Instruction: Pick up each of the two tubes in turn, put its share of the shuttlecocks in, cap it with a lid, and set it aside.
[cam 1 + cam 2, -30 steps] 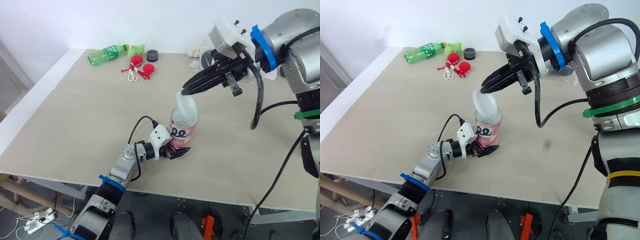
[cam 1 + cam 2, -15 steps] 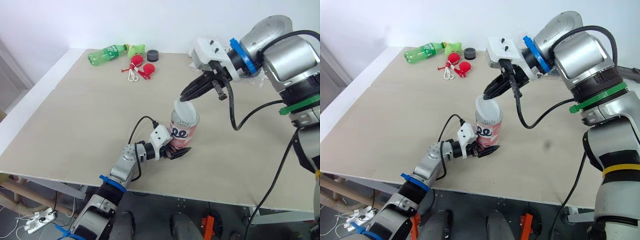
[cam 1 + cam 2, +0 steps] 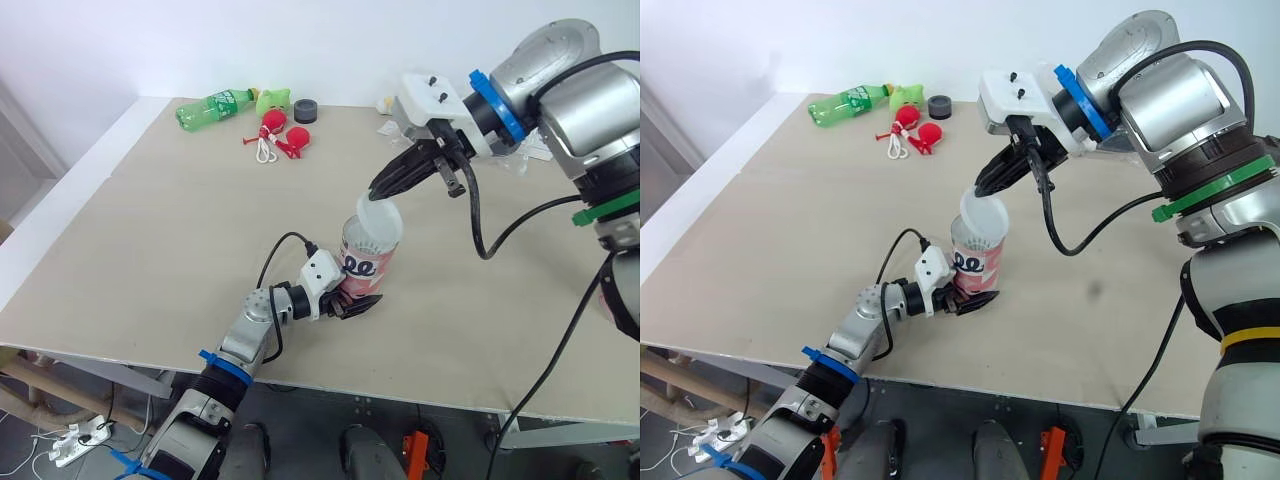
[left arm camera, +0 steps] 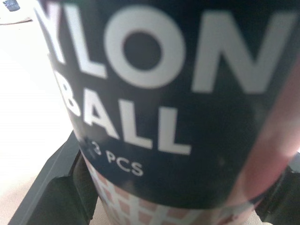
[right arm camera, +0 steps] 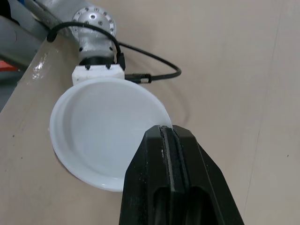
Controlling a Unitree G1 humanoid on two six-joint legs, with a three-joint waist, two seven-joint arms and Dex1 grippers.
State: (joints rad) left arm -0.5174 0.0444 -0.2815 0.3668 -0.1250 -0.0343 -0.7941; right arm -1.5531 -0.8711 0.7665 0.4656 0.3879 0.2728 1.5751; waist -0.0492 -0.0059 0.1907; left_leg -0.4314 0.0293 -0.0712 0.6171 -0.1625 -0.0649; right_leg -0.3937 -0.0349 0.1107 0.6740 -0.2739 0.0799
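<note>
Now: your right fingers (image 3: 388, 184) pinch the lid (image 3: 380, 222) by its far rim, tilted right over the mouth of the upright tube (image 3: 364, 265); left fingers (image 3: 362, 303) clamp the tube low, near-middle of the surface (image 3: 200, 220).

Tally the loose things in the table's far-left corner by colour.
Green: 2, the bottle and the toy
Red: 2, the balls
White: 1, the cord
Dark grey: 1, the ring
Total: 6
</note>
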